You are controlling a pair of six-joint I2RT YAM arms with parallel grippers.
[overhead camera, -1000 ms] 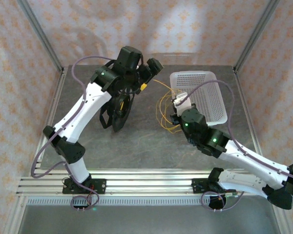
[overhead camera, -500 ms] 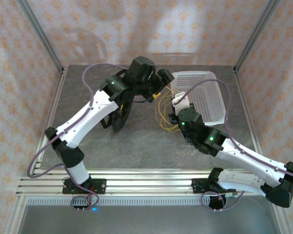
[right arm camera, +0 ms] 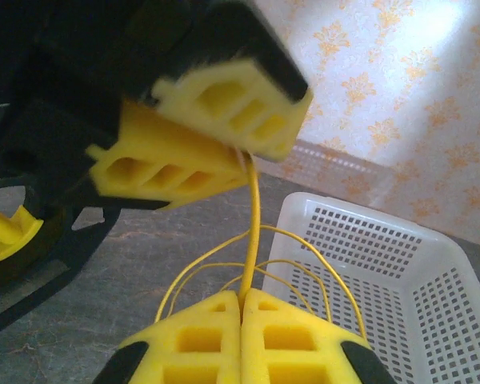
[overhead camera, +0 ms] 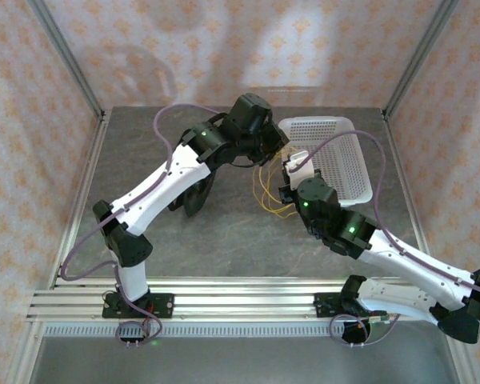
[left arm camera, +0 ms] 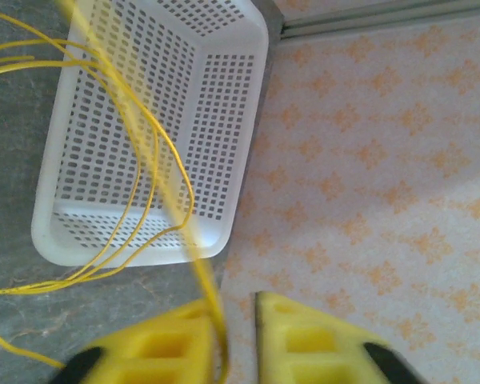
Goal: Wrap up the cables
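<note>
The right gripper (right arm camera: 242,340) has its pads pressed together on one strand of the cables (right arm camera: 252,212). The strand rises straight from the seam to the left gripper (right arm camera: 252,156) just above, whose pads are still closing on the same strand, and its own wrist view shows a slim gap. The other yellow loops sag loose below the two grippers, over the table (overhead camera: 224,240), just beside the white basket (overhead camera: 356,172). The black spool (overhead camera: 192,200) sits to the left, partly behind the left arm.
</note>
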